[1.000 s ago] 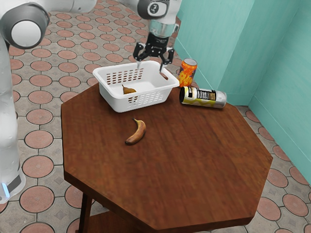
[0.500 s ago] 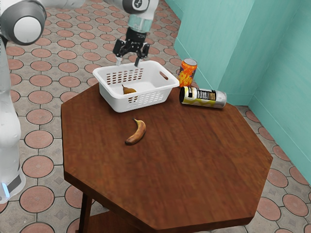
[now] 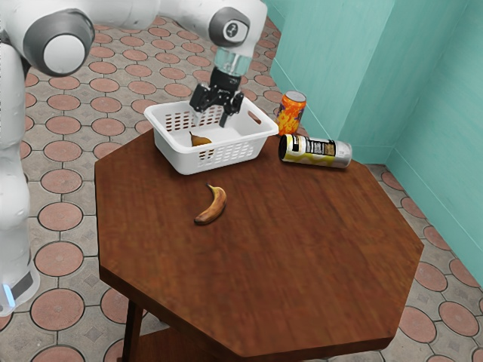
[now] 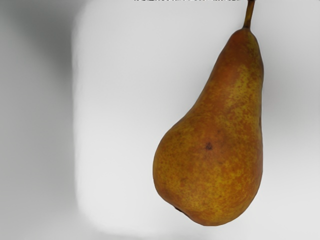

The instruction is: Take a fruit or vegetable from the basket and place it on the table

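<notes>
Claw point(image 3: 210, 119) closer to pear point(image 3: 200, 141) than before, fingers apart. Pear unmoved below it, in basket point(image 3: 173, 154).

Arm point(image 3: 132, 13) reaching in from exterior view's left; gripper point(image 3: 211, 118) pointing down, fingers apart, exact tilt unclear.

Orange can point(image 3: 291, 113), upright, to the exterior view's right of the fingers point(image 3: 224, 118); printed cylinder point(image 3: 315, 151), on its side, likewise; banana point(image 3: 212, 205), single, viewer's side of the fingers.
</notes>
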Robot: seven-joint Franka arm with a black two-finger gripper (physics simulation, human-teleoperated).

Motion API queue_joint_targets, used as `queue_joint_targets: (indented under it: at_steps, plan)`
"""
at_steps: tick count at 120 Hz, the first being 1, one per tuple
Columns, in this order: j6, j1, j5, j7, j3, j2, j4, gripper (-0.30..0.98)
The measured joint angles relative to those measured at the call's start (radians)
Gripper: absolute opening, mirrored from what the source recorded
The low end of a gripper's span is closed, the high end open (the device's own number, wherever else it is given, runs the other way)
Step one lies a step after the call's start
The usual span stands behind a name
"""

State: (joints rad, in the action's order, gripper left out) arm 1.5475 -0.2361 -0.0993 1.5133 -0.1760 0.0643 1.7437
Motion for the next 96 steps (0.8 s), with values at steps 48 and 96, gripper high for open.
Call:
queue_joint_targets:
  at_steps: [48, 96]
  plan:
    - [0.009, -0.027, -0.032, 0.028, 0.003, 0.050, 0.010, 0.69]
    - [0.013, -0.038, -0.037, 0.043, 0.001, 0.081, 0.034, 0.69]
